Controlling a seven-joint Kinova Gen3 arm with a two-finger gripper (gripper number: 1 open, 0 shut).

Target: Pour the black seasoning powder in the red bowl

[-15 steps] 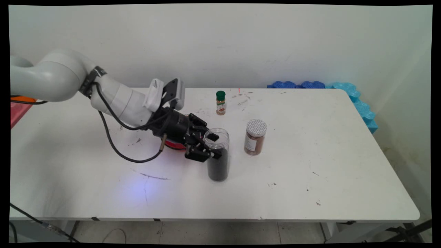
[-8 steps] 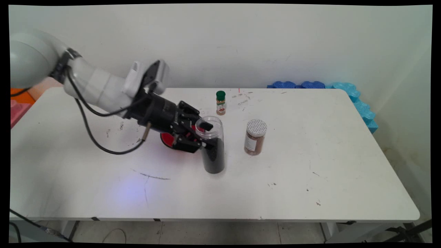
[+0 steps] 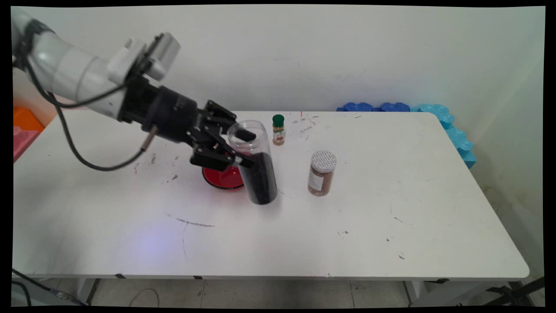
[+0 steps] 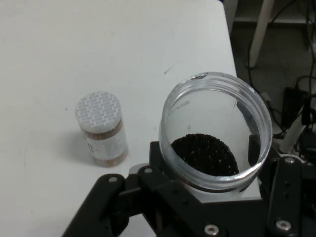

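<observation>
Jar [image 3: 256,165] now higher, tilted, clamped in claw [image 3: 236,148].

The gripper [image 3: 240,147] comes in from the left, above the table [image 3: 391,226], and it is closed around the upper part of an open jar [image 3: 257,163]. The jar is tilted, with its mouth towards the left and its base towards the right, and the base is above the table surface (whether it touches cannot be told). Grains [image 4: 205,154] lie inside the jar, in its lower part. A bowl [image 3: 221,178] stands on the table just behind and left of the jar, under the gripper. A capped jar [image 3: 322,172] stands to the right, near. A small bottle [image 3: 278,129] stands further back, close to the wall.
</observation>
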